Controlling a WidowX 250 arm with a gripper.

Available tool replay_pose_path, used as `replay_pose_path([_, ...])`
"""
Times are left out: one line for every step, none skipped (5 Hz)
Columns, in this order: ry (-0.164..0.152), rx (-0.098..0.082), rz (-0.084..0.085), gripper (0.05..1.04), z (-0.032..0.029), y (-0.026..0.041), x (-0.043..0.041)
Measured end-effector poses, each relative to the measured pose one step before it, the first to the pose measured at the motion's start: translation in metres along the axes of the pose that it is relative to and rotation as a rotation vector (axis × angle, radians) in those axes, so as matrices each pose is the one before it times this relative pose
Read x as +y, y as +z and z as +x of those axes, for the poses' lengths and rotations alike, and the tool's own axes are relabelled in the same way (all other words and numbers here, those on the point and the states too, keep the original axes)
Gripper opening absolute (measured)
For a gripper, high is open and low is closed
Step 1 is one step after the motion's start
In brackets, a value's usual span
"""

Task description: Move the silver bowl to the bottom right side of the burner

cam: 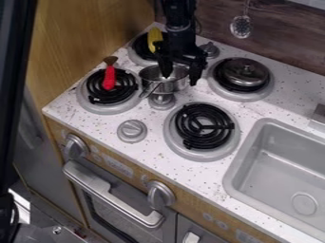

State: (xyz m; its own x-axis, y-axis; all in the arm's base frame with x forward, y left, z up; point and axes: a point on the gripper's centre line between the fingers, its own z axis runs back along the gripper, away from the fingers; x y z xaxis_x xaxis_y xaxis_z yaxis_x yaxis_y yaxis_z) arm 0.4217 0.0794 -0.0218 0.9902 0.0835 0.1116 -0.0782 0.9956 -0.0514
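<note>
Over the middle of the stove top hangs the black gripper (180,79), its fingers spread apart. One finger is inside the silver bowl (157,86) and the other is outside, past the bowl's right side. The bowl stands upright among the burners, with a handle at its lower left and a silver knob just below it. Toward the front, right of centre, is a bare black-coiled burner (202,126). Another burner (93,104), at the left, holds a red-handled brush (109,78).
A yellow corn (154,39) lies on the back left burner. A silver lid (246,71) covers the back right burner. The sink (257,142) is at the right, a round knob (132,130) near the front counter edge, and a slotted spoon (241,27) hangs at the back wall.
</note>
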Motion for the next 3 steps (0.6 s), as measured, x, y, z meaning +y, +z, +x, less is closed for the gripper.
replay_pose_path([-0.0013,0.0499,-0.0126,0.95,-0.00843,-0.0159,-0.00612])
replay_pose_path([-0.0008,-0.0105,0.0015,0.668,-0.00081,-0.00403,-0.00105])
replay_pose_path([-0.0026,-0.0003,0.0074,0.368,-0.00019,-0.00029,0.00117])
